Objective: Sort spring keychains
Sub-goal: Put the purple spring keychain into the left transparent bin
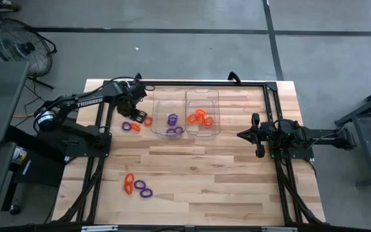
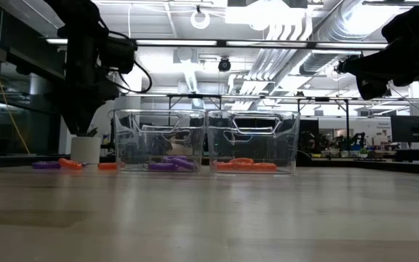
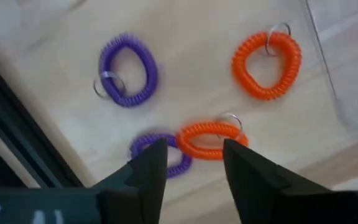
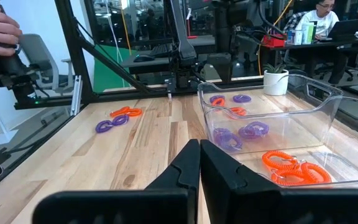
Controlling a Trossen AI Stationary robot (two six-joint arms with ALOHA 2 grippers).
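Your spring keychains (image 1: pixel 136 124) sit in four groups. In the high view a small cluster of orange and purple loops lies just left of the two clear trays, in the upper middle of the frame. The left wrist view shows four of them: a purple loop (image 3: pixel 128 70) and an orange loop (image 3: pixel 266 65) lying apart on bare wood, and nearer the fingers an orange loop (image 3: pixel 208 138) overlapping a purple one (image 3: pixel 166 154).

The left tray (image 1: pixel 167 96) holds purple loops (image 1: pixel 172 122); the right tray (image 1: pixel 202 95) holds orange ones (image 1: pixel 200 117). The two trays stand side by side, walls touching or nearly so, close to the table's upper edge. A further cluster of orange and purple loops (image 1: pixel 138 185) lies at lower left of the high view, well apart from everything else, near the left edge of the table (image 1: pixel 224 174).

Your left gripper (image 3: pixel 194 163) hangs over the cluster beside the trays, its jaws parted and holding nothing, with the overlapping orange loop showing just between the fingertips. The left tray's wall is close on one side of it and the black frame rail on the other, so room there is tight.

Your right gripper (image 1: pixel 240 135) waits at middle right of the high view, jaws closed and holding nothing, clear of the right tray. The whole lower middle and right of the table is bare wood.
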